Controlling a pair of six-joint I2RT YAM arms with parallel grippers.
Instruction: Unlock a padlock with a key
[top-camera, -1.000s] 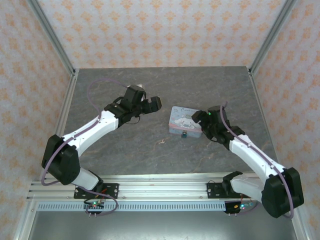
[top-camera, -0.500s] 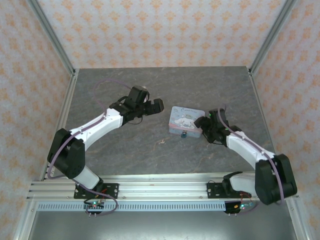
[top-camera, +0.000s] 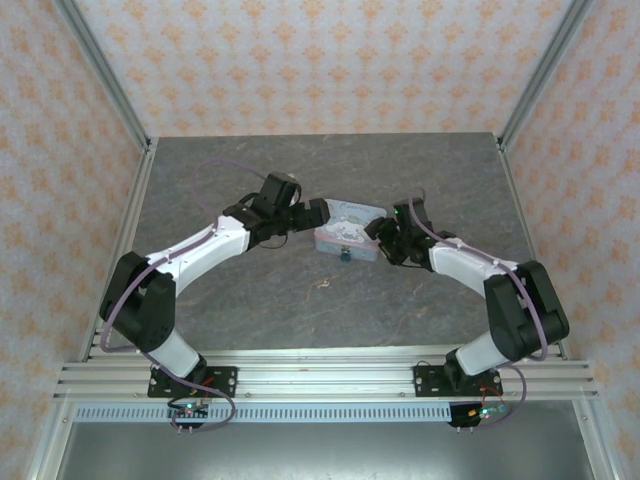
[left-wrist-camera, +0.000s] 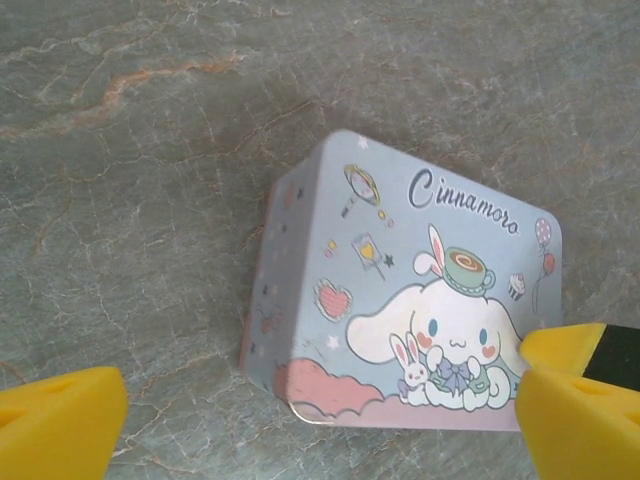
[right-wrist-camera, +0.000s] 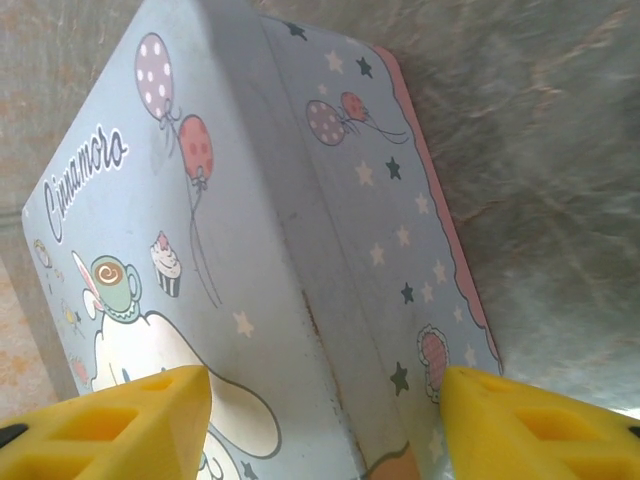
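Resting on the grey, marble-veined worktop (top-camera: 250, 300), the pale-blue tin (top-camera: 348, 222) was a rounded rectangular box of thin painted metal. Its smooth lid was printed with a white long-eared cartoon animal, balloons and stars, with a pink scalloped band along the foot of its walls and some chipped paint down one rounded edge. The padlock (top-camera: 344, 255), a tiny dark metallic piece with a blue part, sat at the tin's near side, too small to make out further. The left fingers (left-wrist-camera: 60, 425), blunt yellow plastic blocks, were spread wide above the tin, one tip overlapping its lid corner in the left wrist view. The right fingers (right-wrist-camera: 105, 425), of the same yellow plastic, stood apart on either side of a tin corner, and whether they pressed on it could not be told. Compared with a second earlier, the tin had shifted left and away from the arm bases, the padlock had gone with it, the right arm had stretched inward after it, and the left fingers had stayed open on the tin's other side.
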